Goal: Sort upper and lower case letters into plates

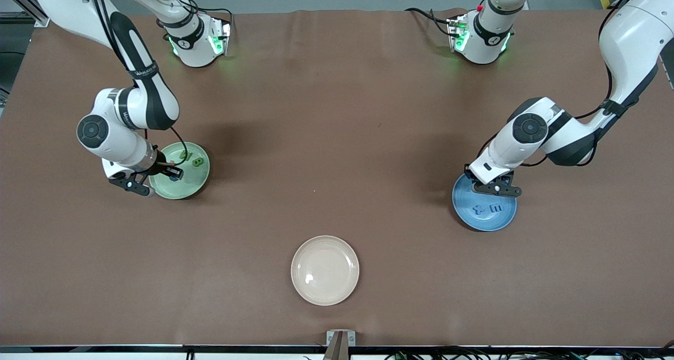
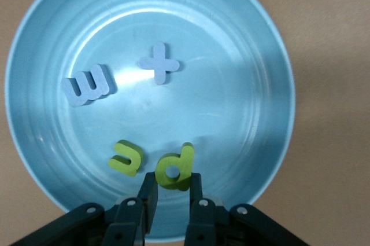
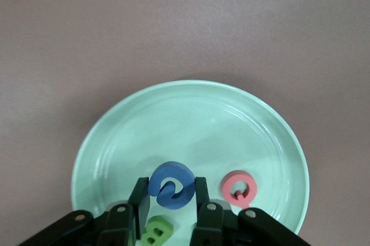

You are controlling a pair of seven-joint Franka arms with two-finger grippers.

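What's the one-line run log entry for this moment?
left gripper: over blue plate, shut on green letter | right gripper: over green plate, shut on blue letter | cream plate: empty

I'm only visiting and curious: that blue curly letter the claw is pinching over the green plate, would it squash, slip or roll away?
The blue letter looks thick and matte like foam, so probably light and slightly squashy. Its flat faces suggest it would lie still on the green plate, not roll. The right claw pinches its curved edge, so it might twist.
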